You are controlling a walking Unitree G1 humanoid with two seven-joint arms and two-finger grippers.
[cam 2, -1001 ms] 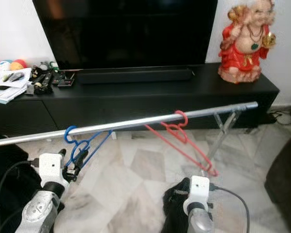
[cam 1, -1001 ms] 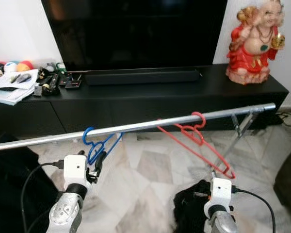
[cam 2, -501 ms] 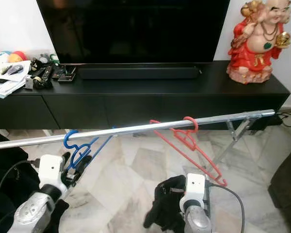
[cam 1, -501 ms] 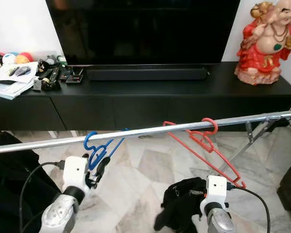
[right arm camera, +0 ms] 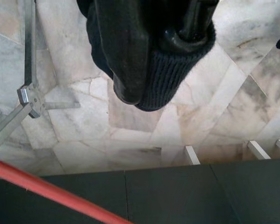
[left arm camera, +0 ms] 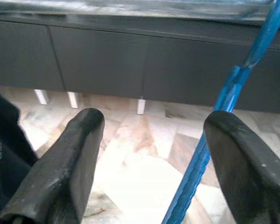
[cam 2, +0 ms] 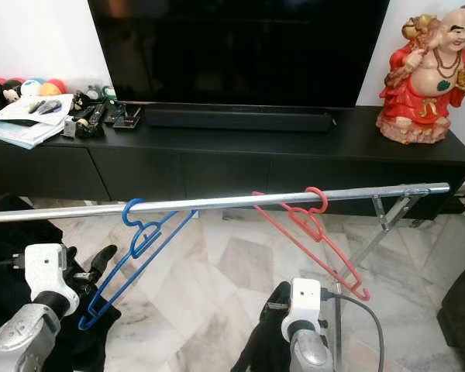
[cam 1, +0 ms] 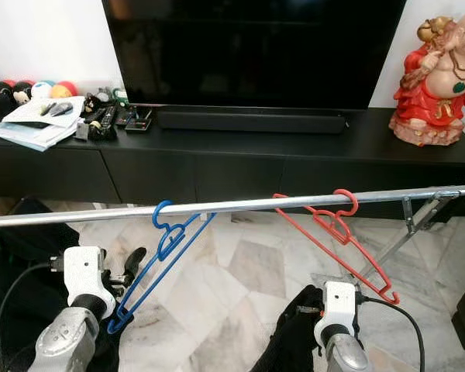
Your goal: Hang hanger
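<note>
At the far left, the left pincer [cam 1: 132, 260] hangs low beside a dark heap of cloth [cam 1: 15, 256], its two matte black fingers [left arm camera: 70, 163] spread wide and released; the blue hanger [cam 1: 159, 267] passes just beside the inner finger in the left wrist view, and I cannot tell whether they touch. That hanger is thin ribbed plastic, hooked over the metal rail [cam 1: 217, 207] near its left half, its body tilted and slanting down toward the left arm. The rail is a smooth silver tube crossing the whole scene, nearly level, with open marble floor [cam 1: 248, 267] under its middle stretch and free bar between the two hangers. Further right a red hanger [cam 1: 337, 236], also slim plastic, hooks the rail and slopes down toward the rail's folding metal leg [cam 1: 407, 225]. Below it, the right pincer [right arm camera: 158, 51] is clenched on a dark knitted garment [cam 1: 298, 341], ribbed at its cuff. Behind stands a long glossy black bench [cam 1: 240, 155] carrying papers [cam 1: 39, 124] at left, a soundbar [cam 1: 252, 122], and a red figurine [cam 1: 442, 81] at right.
</note>
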